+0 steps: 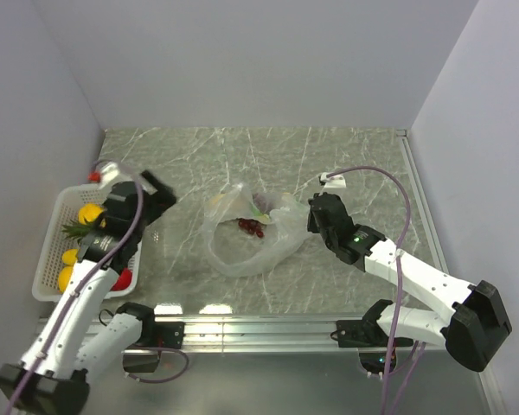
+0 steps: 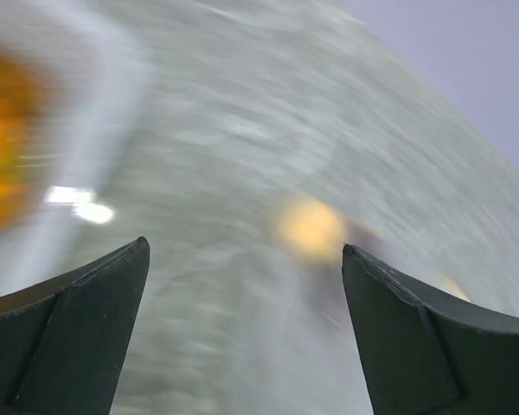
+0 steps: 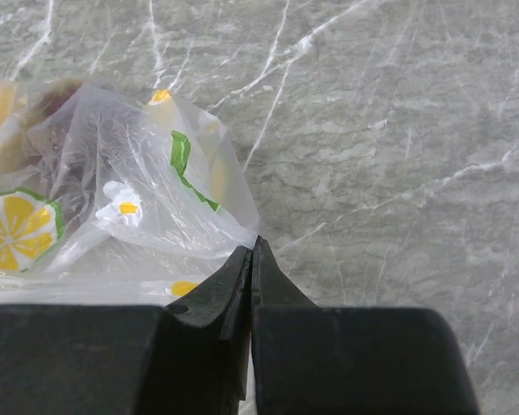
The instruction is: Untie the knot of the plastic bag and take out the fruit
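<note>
The plastic bag (image 1: 246, 232) lies open and crumpled at the table's middle, printed with lemons and daisies (image 3: 112, 199). A dark grape bunch (image 1: 251, 227) lies inside it. I cannot make out a knot. My right gripper (image 1: 314, 216) sits at the bag's right edge. In the right wrist view it (image 3: 253, 246) is shut, with the bag's thin edge at its tips. My left gripper (image 1: 158, 206) hovers open and empty between the basket and the bag. The left wrist view (image 2: 245, 259) is motion-blurred. A pineapple (image 1: 80, 227) and yellow fruit (image 1: 90, 213) lie in the basket.
The white basket (image 1: 45, 278) stands at the left edge and also holds an orange fruit (image 1: 65, 277) and a red fruit (image 1: 124, 278). A small white camera mount sits on the right gripper. Walls close the table on three sides.
</note>
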Available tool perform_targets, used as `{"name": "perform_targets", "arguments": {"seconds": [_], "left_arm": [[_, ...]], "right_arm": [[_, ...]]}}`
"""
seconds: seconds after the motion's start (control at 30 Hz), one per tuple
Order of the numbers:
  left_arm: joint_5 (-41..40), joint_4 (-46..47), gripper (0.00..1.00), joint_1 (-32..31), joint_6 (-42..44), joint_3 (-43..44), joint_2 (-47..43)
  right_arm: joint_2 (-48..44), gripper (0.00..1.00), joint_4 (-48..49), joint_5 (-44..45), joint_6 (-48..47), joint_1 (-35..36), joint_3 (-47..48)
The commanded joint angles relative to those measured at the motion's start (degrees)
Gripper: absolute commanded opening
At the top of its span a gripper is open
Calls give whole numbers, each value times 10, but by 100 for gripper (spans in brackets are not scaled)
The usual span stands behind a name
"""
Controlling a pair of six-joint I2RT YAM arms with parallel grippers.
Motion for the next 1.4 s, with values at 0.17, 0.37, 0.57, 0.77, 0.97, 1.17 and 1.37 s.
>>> {"name": "perform_targets", "arguments": {"seconds": [0.17, 0.37, 0.57, 0.77, 0.97, 1.17, 1.37], "left_arm": [[70, 122, 91, -348, 128, 181, 158], [36, 144, 82, -467, 154, 173, 266], [39, 168, 74, -511, 119, 66, 330], [-40, 164, 74, -520, 60, 7, 358], [-7, 251, 79, -520, 92, -52, 344], [4, 294, 81, -520, 110, -92, 314], [19, 312, 81, -520, 154, -112, 295]], "right_arm": [[-30, 1, -18, 37, -18, 4, 27], [-51, 1, -18, 25, 5, 3, 4], [-66, 1, -20, 23, 51, -10, -29], [-69, 1, -23, -6, 89, -38, -64], [-80, 3, -81, 0, 112, -45, -68], [-152, 41, -48, -93, 27, -35, -41], [-155, 72, -7, -241, -118, -36, 56]]}}
